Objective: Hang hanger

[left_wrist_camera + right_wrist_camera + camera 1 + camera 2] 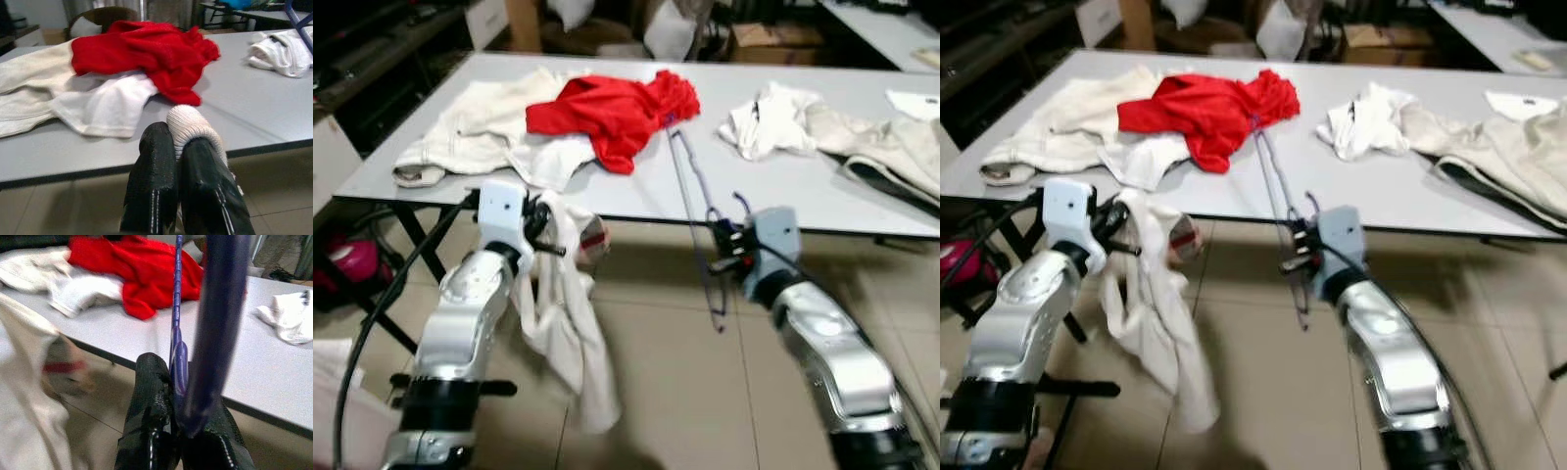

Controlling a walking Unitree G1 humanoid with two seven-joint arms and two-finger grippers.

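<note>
A blue wire hanger (690, 186) reaches from the grey table (783, 186) down past its front edge. My right gripper (724, 253) is shut on the hanger (177, 347) near its hook, just in front of the table edge. My left gripper (548, 230) is shut on a white garment (570, 333) that hangs down toward the tiled floor; its ribbed cuff (190, 127) sits between the black fingers (151, 176). A red garment (612, 113) lies on the table beyond the hanger's far end.
More white clothes lie on the table: a pile at the left (480, 132), a bundle at centre right (769, 119) and another at the far right (891, 147). Black table legs (421, 259) stand by my left arm. Boxes and clutter sit behind the table.
</note>
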